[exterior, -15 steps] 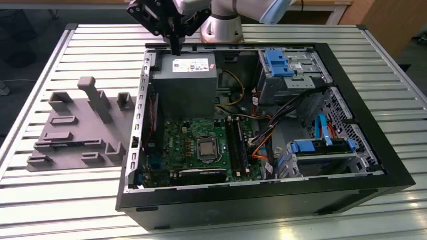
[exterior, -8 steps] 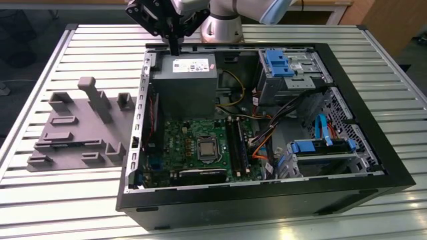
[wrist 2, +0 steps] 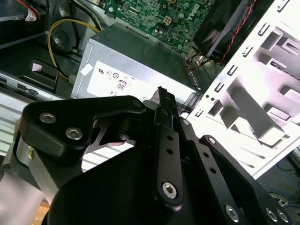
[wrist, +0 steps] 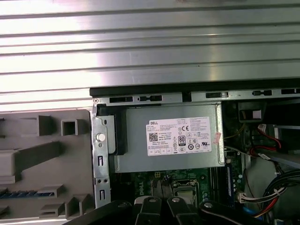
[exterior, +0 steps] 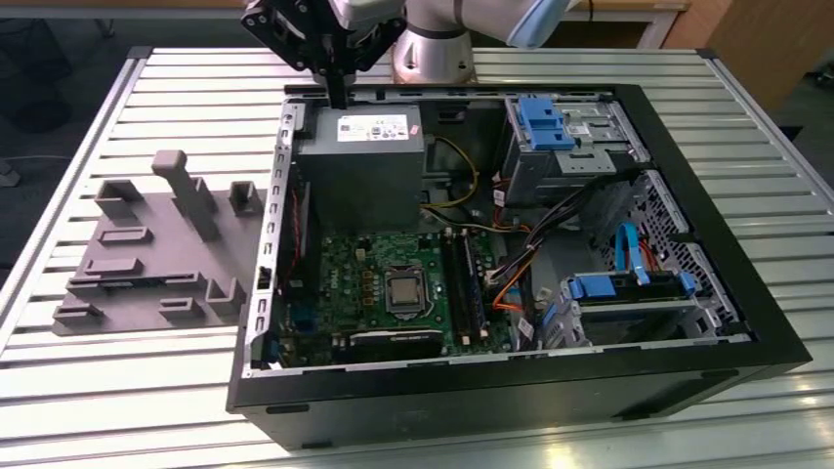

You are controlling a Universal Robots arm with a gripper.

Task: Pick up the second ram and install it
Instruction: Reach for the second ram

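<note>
The claw (exterior: 340, 98) hangs above the far rim of the open computer case (exterior: 495, 401), over the grey power supply (exterior: 358, 161), and touches nothing. Its fingers are drawn together into one narrow dark blade. In the second wrist view the fingertips (wrist 2: 165, 101) meet with no gap showing, and nothing is pinched between them. The arm (exterior: 443, 39) rises behind the case.

The case lies on its side on the slatted metal bench (exterior: 131, 391), lid off. Inside it the green motherboard (exterior: 371, 264) lies nearer the camera than the power supply, with its long black slots (exterior: 459, 283) just beside the processor socket (exterior: 406, 291). Whether a stick sits in those slots I cannot tell.

Beside the case, on the exterior view's left, a grey moulded holder (exterior: 144, 254) rests on the bench. In the first wrist view a thin dark blue strip stands on edge in one of the holder's grooves. This looks to be the second ram (wrist: 28, 192), well apart from the claw.
</note>
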